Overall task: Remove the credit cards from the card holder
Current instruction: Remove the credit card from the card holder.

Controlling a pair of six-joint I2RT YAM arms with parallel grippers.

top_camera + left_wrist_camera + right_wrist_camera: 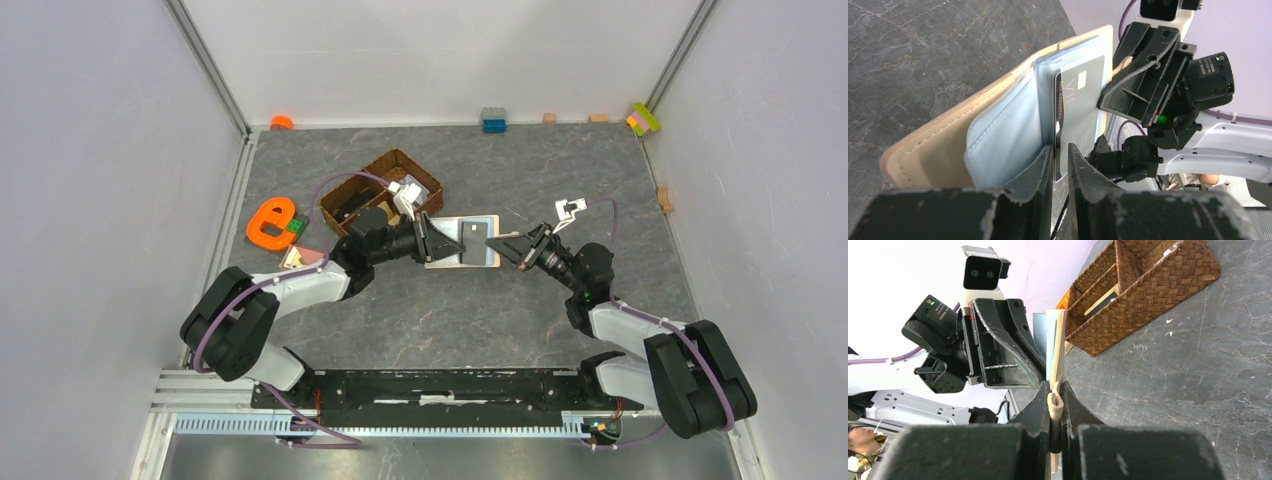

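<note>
The wicker basket (1148, 295) held a dark flat item (350, 208) in one compartment. Just beside the basket, the open beige card holder (938, 145) showed pale-blue sleeves and a grey VIP credit card (1080, 100). The right gripper (1056, 387) clamped its tab. The left gripper (1060, 150) stood narrow around the card, grip unclear.

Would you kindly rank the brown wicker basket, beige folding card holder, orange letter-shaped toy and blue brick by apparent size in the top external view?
1. brown wicker basket
2. beige folding card holder, only slightly larger than the next
3. orange letter-shaped toy
4. blue brick, smallest
</note>
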